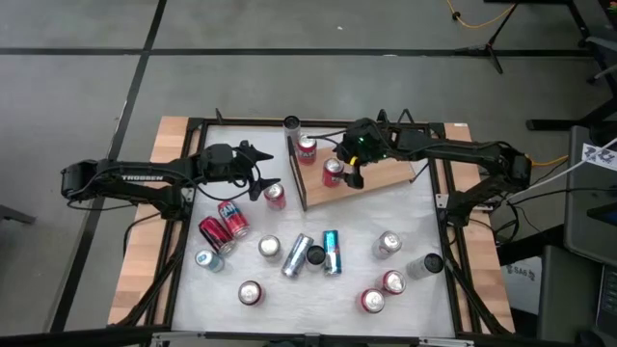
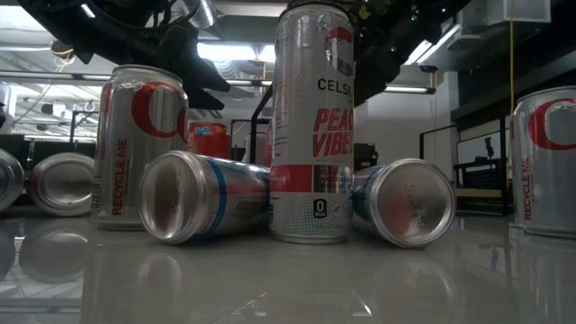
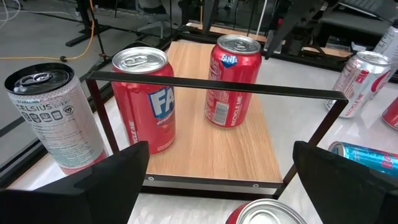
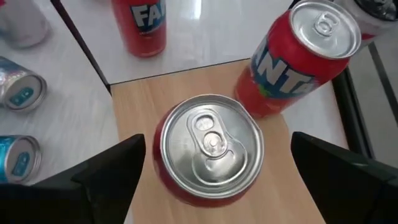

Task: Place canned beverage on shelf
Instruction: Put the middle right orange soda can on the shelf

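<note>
Directly under the right claw (image 4: 214, 177) stands a red can (image 4: 210, 149) upright on the shelf (image 1: 381, 176), between the wide-spread fingers, which do not touch it. A second red can (image 1: 307, 149) stands on the same board nearer its dark rail (image 3: 214, 85). The shelf lies at the desk's (image 1: 415, 217) far side. The left claw (image 1: 262, 173), also wide and holding nothing, hovers just beyond the rail near another red can (image 1: 275, 196) on the desk.

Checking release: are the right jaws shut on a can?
No, the right gripper stands open, clear of the upright red aluminium can on the wood-grain shelf.
</note>
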Action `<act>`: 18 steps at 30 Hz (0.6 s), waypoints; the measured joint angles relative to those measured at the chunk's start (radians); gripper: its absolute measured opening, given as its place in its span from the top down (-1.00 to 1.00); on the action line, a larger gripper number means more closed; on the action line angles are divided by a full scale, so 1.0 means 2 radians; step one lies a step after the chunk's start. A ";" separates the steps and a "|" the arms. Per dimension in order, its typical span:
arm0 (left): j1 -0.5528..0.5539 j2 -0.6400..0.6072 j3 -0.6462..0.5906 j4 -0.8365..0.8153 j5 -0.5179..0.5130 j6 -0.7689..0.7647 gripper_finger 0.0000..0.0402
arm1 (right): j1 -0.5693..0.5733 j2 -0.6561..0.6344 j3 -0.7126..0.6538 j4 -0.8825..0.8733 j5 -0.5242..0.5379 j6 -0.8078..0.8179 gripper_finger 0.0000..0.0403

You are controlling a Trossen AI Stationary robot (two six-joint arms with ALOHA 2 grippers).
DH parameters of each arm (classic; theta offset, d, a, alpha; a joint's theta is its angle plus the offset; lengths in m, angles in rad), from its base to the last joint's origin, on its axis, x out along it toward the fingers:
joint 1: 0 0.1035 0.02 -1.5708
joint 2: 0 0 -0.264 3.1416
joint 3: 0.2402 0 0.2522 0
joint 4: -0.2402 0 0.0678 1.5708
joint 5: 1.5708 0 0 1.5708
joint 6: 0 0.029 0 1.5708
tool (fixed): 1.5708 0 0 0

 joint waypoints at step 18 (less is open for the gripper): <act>0.000 0.000 0.000 0.001 -0.001 -0.001 -0.94 | 0.000 0.025 0.000 -0.009 -0.003 -0.015 -0.68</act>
